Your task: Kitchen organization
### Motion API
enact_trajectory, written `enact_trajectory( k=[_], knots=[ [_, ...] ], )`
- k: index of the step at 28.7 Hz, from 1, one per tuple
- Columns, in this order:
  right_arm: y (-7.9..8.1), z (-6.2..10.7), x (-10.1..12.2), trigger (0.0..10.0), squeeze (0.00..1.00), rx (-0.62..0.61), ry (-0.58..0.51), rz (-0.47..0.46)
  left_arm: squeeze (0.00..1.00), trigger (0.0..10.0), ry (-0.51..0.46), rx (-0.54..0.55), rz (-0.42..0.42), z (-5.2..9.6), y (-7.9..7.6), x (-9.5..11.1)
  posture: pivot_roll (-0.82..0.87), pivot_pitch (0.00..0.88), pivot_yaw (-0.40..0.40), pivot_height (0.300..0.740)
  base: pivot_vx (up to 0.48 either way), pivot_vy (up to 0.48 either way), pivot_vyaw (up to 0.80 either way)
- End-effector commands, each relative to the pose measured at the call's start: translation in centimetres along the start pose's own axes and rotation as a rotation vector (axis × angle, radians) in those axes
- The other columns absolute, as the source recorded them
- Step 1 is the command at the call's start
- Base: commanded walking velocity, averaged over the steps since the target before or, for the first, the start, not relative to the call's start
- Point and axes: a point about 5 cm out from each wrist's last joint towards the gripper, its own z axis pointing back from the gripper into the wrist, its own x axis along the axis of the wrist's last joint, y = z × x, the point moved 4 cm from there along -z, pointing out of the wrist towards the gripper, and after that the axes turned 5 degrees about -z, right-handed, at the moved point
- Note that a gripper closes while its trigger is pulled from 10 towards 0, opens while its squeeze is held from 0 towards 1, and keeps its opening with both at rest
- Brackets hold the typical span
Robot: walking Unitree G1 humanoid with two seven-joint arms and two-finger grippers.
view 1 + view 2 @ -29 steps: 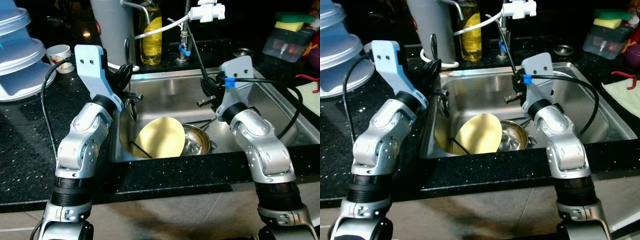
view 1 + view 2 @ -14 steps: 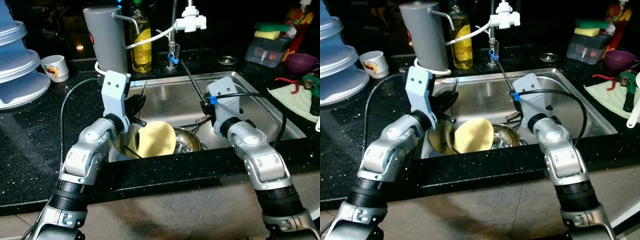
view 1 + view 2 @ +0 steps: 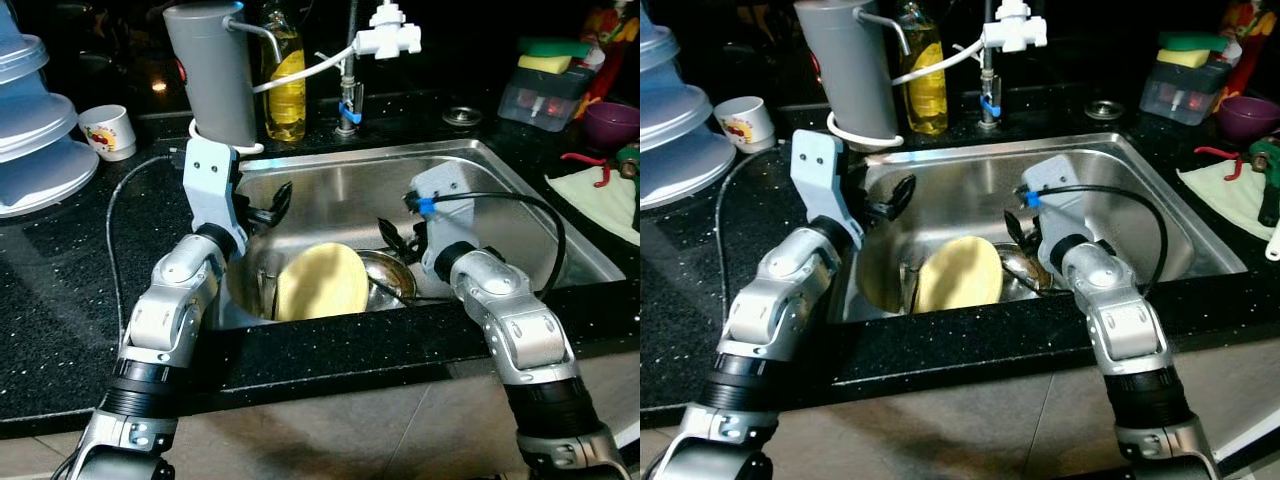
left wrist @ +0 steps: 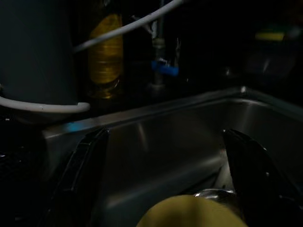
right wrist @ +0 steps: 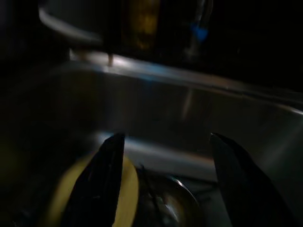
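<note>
Now both grippers are hanging over the sink, fingers spread and holding nothing. The left gripper is sitting above the yellow plate, which is leaning on edge against a steel bowl at the sink's front. The right gripper is hovering just over the bowl. The plate looks stiff, light, probably wet and slippery; pinching its upper rim seems best.

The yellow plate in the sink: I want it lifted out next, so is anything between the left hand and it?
Nothing visible. The left hand hangs open just above the yellow plate, with only bare sink between. A steel bowl lies beside the plate, under the right hand.
</note>
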Motion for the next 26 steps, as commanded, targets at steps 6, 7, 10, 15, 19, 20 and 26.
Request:
enact_trajectory(
  k=[6, 7, 10, 15, 19, 20, 26],
  knots=[
    [0.9, 0.8, 1.6, 10.0, 0.0, 0.051, -0.163, -0.16, 0.0, 10.0, -0.028, -0.014, 0.055, 0.9, -1.8, 0.1, -0.02, 0.0, 0.012, 0.736, 0.0, 0.0, 0.0],
    [1.0, 0.8, 1.6, 10.0, 0.0, 0.052, -0.169, -0.172, 0.0, 10.0, -0.028, -0.018, 0.058, 1.0, -2.0, 0.1, -0.02, 0.0, 0.012, 0.736, 0.0, 0.0, 0.0],
    [1.6, 1.0, 1.6, 10.0, 0.0, 0.066, -0.202, -0.227, 0.0, 10.0, -0.027, -0.039, 0.061, 1.1, -2.7, 0.2, -0.01, 0.0, 0.017, 0.736, 0.0, 0.0, 0.0],
    [2.9, 1.4, 1.5, 10.0, 0.0, 0.105, -0.256, -0.335, 0.0, 10.0, -0.039, -0.082, 0.063, 1.5, -4.1, 0.3, -0.01, 0.0, 0.021, 0.736, 0.0, 0.0, 0.0],
    [3.8, 1.7, 0.9, 10.0, 0.0, 0.124, -0.266, -0.388, 0.0, 10.0, -0.047, -0.09, 0.065, 1.8, -4.6, 0.4, -0.01, 0.0, 0.023, 0.736, 0.0, 0.0, 0.0],
    [4.0, 1.7, 0.7, 10.0, 0.0, 0.125, -0.264, -0.391, 0.0, 10.0, -0.051, -0.094, 0.066, 1.9, -4.6, 0.4, -0.01, 0.0, 0.024, 0.736, 0.0, 0.0, 0.0],
    [4.1, 1.9, 0.4, 10.0, 0.0, 0.122, -0.274, -0.403, 0.0, 10.0, -0.047, -0.085, 0.048, 2.4, -4.7, 0.0, -0.01, 0.0, 0.024, 0.736, 0.0, 0.0, 0.0]
  ],
)
